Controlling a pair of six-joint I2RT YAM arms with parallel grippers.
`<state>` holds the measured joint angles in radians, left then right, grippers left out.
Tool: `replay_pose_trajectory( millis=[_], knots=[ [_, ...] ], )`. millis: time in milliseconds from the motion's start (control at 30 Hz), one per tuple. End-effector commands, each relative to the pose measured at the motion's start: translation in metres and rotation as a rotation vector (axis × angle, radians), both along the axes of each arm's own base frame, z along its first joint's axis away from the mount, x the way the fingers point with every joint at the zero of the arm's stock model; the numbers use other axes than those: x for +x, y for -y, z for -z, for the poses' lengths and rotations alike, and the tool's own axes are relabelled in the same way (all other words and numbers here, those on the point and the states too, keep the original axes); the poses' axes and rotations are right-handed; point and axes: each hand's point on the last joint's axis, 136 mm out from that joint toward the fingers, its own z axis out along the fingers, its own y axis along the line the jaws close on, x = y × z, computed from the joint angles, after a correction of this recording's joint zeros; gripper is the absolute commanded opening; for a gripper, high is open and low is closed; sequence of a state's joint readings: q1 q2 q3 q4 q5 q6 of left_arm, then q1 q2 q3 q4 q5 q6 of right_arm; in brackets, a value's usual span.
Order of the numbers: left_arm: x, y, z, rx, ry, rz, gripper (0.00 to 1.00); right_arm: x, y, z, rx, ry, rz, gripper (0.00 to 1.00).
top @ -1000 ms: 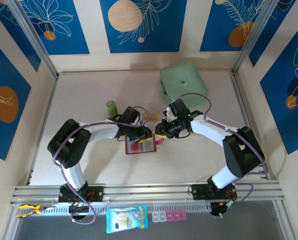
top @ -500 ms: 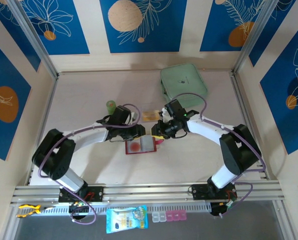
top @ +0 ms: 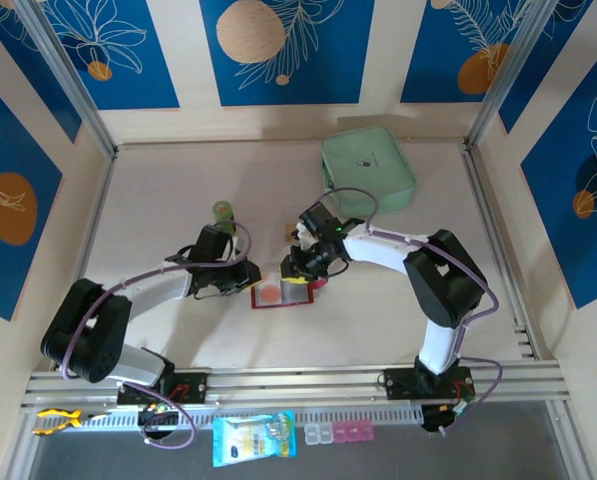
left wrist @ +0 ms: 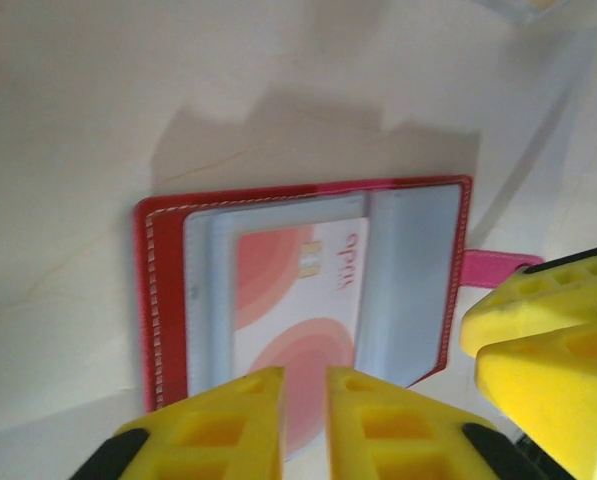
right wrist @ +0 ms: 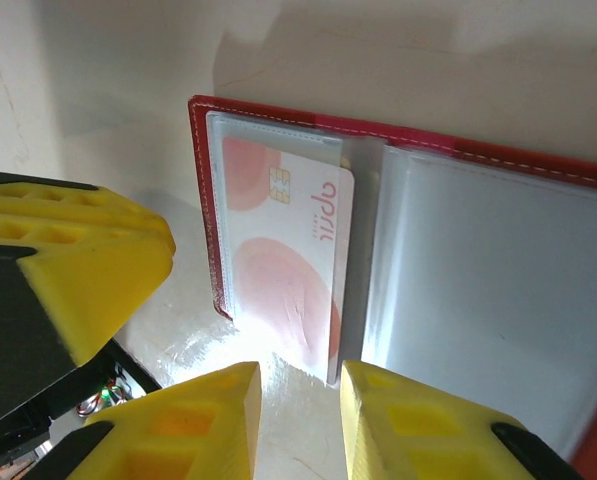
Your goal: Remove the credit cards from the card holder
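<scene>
The dark red card holder (top: 281,293) lies open on the table, clear sleeves up. A pinkish-red and white credit card (left wrist: 298,290) sits in one sleeve, and its end sticks out past the holder's edge (right wrist: 288,260). My left gripper (left wrist: 305,385) hovers over the card with only a narrow gap between its fingers and nothing in it. In the top view this left gripper (top: 248,282) is at the holder's left side. My right gripper (right wrist: 300,395) stands open just off the card's protruding end, at the holder's far edge (top: 296,270). The pink snap tab (left wrist: 498,268) points toward the right gripper's fingers (left wrist: 548,330).
A mint-green zip pouch (top: 368,165) lies at the back right. A small green bottle (top: 223,211) stands just behind the left arm. A blue and white packet (top: 254,438) and small pill boxes (top: 338,432) lie in front of the rail.
Both arms have shifted left. The left gripper has drawn back to the holder's left edge, and the right gripper has come in over the holder's far side.
</scene>
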<state>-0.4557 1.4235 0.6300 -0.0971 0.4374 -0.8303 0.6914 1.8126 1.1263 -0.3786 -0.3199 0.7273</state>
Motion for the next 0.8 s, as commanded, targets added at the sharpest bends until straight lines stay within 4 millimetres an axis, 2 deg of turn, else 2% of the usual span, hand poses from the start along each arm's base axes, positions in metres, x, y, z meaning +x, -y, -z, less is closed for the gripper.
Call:
replay_pose_trajectory(
  millis=[0, 200, 767],
  knots=[
    [-0.008, -0.004, 0.007, -0.002, -0.024, 0.017, 0.14, -0.003, -0.013, -0.002, 0.022, -0.030, -0.017, 0.28],
    [-0.010, -0.004, 0.018, 0.008, -0.049, 0.025, 0.07, -0.006, -0.021, 0.005, 0.016, -0.049, -0.032, 0.27],
    [-0.015, -0.010, 0.035, 0.026, -0.097, 0.022, 0.06, -0.005, -0.025, 0.022, 0.000, -0.078, -0.042, 0.26]
  ],
)
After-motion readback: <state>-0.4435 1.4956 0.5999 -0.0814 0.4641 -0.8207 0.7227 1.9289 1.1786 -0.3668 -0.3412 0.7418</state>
